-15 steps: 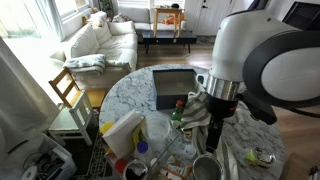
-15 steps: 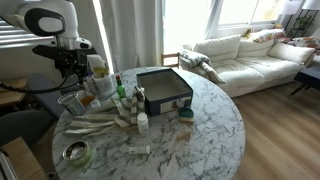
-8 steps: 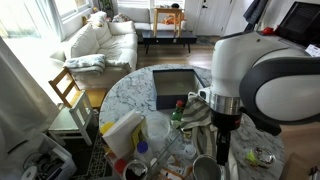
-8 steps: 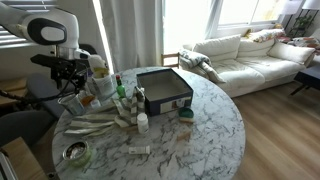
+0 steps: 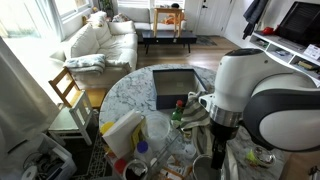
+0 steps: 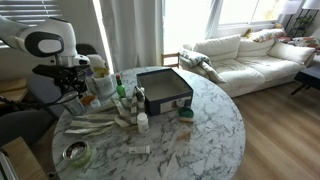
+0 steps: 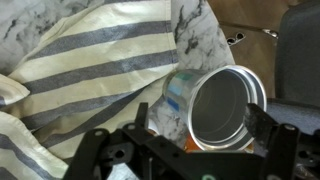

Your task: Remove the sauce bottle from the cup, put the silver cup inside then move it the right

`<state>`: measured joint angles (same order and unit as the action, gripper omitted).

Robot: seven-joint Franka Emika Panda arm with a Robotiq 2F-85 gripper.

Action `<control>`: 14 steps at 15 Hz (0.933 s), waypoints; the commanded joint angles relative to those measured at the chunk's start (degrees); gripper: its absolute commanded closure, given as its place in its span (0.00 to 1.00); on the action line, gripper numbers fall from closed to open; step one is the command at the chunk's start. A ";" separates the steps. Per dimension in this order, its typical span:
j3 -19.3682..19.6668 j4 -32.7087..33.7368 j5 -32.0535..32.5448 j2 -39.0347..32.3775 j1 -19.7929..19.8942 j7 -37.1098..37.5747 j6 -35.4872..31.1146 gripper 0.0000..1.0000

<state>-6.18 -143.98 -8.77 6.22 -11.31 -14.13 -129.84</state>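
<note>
silver cup (image 7: 225, 112) sits beside the striped cloth (image 7: 90, 70), its grey inside open to the wrist view. the gripper (image 7: 203, 125) hangs over it with jaws wide, one finger on each side, holding nothing. the sauce bottle (image 5: 178, 115) seems to stand on the table (image 6: 200, 130), so its removal looks done. left to do: grasp the silver cup, nest it in the white cup (hard to pick out here) and shift right.
</note>
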 commanded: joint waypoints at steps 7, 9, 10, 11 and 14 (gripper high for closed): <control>-0.75 -5.15 -0.23 0.42 0.35 0.09 -8.52 0.81; -0.71 -5.18 -0.25 0.46 0.35 -0.02 -8.41 0.95; -0.63 -5.04 -0.01 0.56 0.46 -0.02 -8.07 1.00; -0.54 -4.72 0.54 0.77 0.64 0.12 -7.46 1.00; 0.02 -2.89 2.19 2.21 1.49 -0.07 -4.49 0.99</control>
<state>-6.36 -147.59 -8.43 6.45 -10.99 -14.12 -136.70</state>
